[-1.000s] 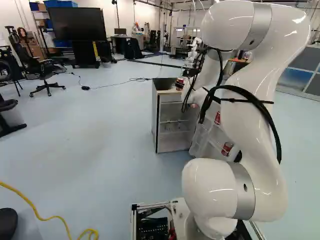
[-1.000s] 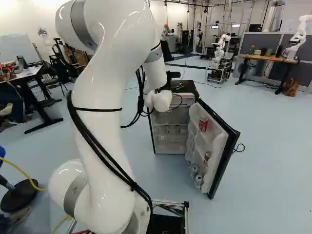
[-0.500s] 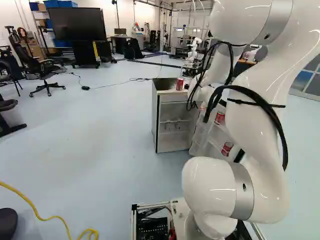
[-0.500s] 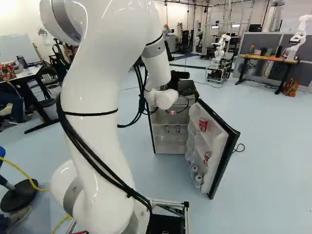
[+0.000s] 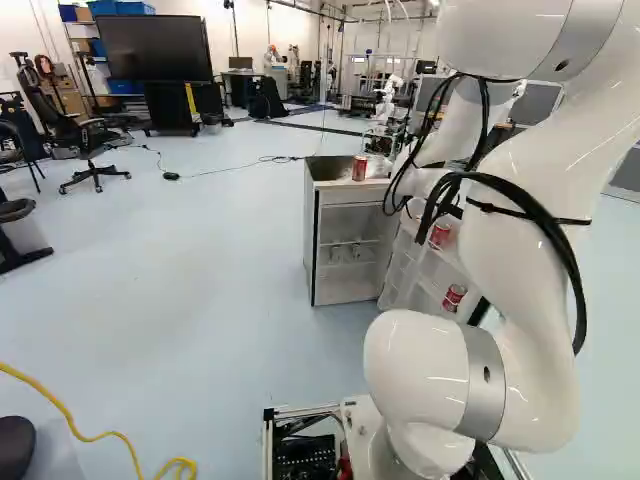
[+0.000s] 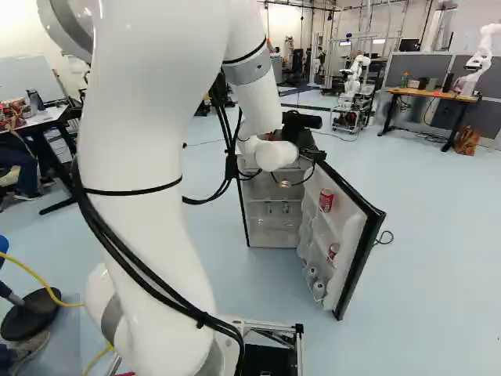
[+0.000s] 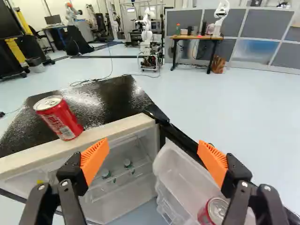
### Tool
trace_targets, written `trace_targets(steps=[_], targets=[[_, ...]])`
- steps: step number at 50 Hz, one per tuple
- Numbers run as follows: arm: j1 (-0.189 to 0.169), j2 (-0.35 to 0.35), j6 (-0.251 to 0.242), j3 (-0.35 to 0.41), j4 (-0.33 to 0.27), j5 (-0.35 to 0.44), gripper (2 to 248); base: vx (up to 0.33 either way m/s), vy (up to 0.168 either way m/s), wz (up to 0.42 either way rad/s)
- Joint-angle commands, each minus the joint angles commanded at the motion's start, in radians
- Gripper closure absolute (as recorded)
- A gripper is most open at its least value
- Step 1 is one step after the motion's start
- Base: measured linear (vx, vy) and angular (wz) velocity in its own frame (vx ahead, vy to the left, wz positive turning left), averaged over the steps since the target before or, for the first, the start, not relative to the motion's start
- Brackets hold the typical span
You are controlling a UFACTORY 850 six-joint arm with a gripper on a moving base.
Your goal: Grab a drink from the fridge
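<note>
Bright indoor light.
Pale glare on the fridge top, towards its far edge; highlights on the arm.

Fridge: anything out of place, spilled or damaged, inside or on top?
One oddity: a red can stands upright on the fridge top, near its front edge, while other red cans sit in the door. Door's wide open, which fits the task. No damage visible; shine on the top looks like reflection, not spill.

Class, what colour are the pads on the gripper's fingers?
Orange pads, best seen in the wrist view.
</note>
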Motion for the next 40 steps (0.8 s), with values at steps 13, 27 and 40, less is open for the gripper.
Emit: trace_targets(steps=[13, 27, 40], targets=[[-0.040, 0.023, 0.000, -0.005, 0.046, -0.055, 3, 0.000, 0.000, 0.000], [-0.080, 0.035, 0.000, -0.025, 0.083, -0.124, 3, 0.000, 0.000, 0.000], [-0.115, 0.039, 0.000, -0.052, 0.111, -0.205, 3, 0.000, 0.000, 0.000]])
